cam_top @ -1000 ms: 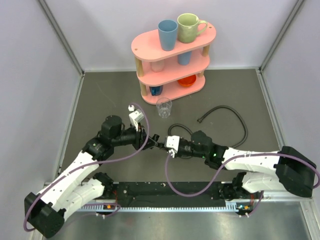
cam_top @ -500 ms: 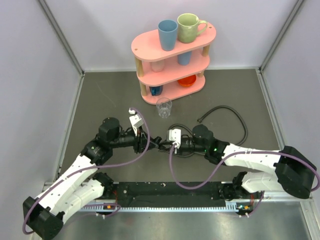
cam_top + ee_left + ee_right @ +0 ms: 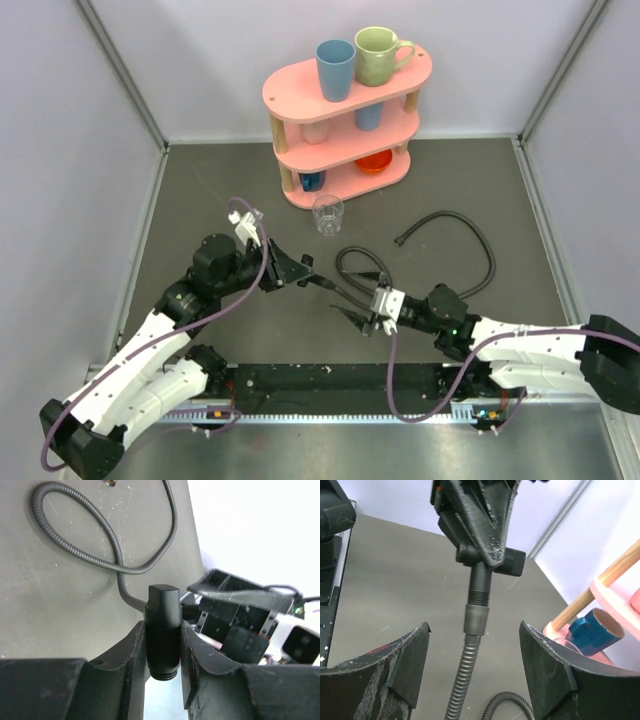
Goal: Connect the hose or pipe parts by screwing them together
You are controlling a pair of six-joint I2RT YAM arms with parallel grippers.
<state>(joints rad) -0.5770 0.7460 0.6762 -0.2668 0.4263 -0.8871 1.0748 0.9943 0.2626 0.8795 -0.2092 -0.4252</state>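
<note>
My left gripper [image 3: 305, 272] [image 3: 162, 647] is shut on a black cylindrical fitting [image 3: 162, 625] with a threaded end. In the right wrist view a threaded stub [image 3: 479, 596] points down from that gripper. The collar [image 3: 474, 619] of a ribbed black hose [image 3: 461, 677] meets it, with bare threads showing above the collar. This hose loops on the table [image 3: 360, 258] [image 3: 75, 542]. My right gripper [image 3: 357, 306] [image 3: 473, 627] stands open, a jaw on either side of the collar and touching nothing. The hose's far end lies curved at the right.
A pink three-tier shelf [image 3: 300, 85] with cups stands at the back, a clear glass [image 3: 327, 213] in front of it. A blue cup [image 3: 597, 637] on the low tier shows past my right jaw. Grey walls close in the table on both sides.
My right gripper has opened, let go of the hose end and drawn back toward the near right. The left gripper has turned and kept its hold on the fitting.
</note>
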